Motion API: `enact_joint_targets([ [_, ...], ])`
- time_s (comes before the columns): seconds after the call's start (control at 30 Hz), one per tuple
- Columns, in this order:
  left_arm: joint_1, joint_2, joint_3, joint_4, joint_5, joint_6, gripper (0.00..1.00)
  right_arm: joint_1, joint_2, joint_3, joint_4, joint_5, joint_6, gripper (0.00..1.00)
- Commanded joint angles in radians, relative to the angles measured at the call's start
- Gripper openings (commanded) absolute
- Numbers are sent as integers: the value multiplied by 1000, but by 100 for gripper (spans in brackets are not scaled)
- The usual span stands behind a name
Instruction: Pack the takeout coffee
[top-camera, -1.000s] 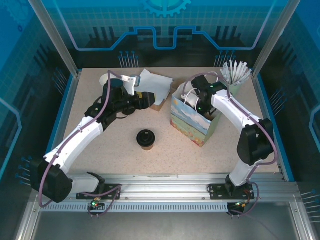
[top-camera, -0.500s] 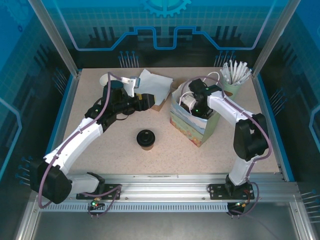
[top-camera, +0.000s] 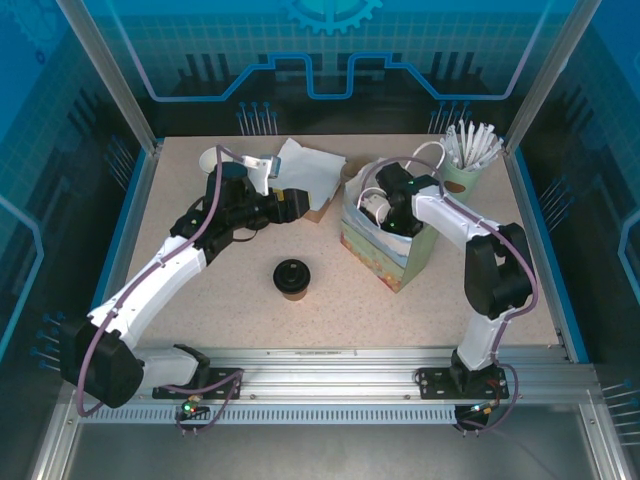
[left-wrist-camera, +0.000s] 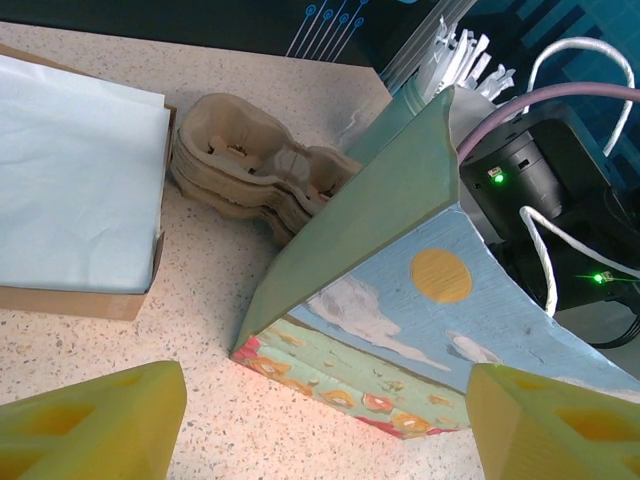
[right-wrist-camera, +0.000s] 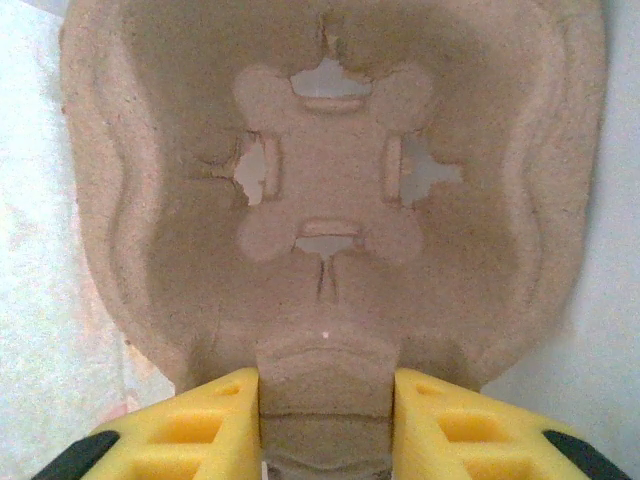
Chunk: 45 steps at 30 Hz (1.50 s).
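Speckled table (top-camera: 220, 330) sits inside a booth with blue walls. On it, the right arm (top-camera: 480, 250) bends hard and reaches toward ten o'clock, down into the gift bag (top-camera: 385, 262). A moment ago this arm was higher and straighter; now it has pushed deeper, and the bag has slid a little toward nine o'clock. The left arm (top-camera: 160, 275) has hardly moved and points at the bag from nine o'clock. Inside the bag, the right gripper (right-wrist-camera: 325, 420) pinches a tab of a brown cup carrier (right-wrist-camera: 325, 200). The left gripper (left-wrist-camera: 325, 400) is spread wide and holds nothing. The takeout coffee (top-camera: 291, 277) stands alone on the table, at eight o'clock from the bag, with nothing touching it. I think the carrier goes in first, so the coffee is not packed yet.
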Motion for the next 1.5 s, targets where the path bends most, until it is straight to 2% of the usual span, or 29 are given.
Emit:
enact_joint_targets([
  [0.0, 3, -27, -19, 20, -9, -7, 75, 8, 23, -23, 19, 11, 12, 35],
  [0.63, 3, -38, -35, 23, -6, -11, 75, 7, 66, -64, 69, 30, 9, 36],
  [1.0, 3, -44, -42, 19, -7, -7, 75, 5, 78, -77, 81, 36, 13, 40],
  [1.1, 3, -48, -42, 19, -8, -7, 75, 4, 65, -66, 68, 35, 16, 44],
  [1.3, 3, -46, -39, 18, -7, -11, 76, 5, 24, -36, 35, 20, 25, 62],
  [1.47, 2, -47, -39, 17, -6, -12, 75, 5, 1, -4, 6, 19, 35, 68],
])
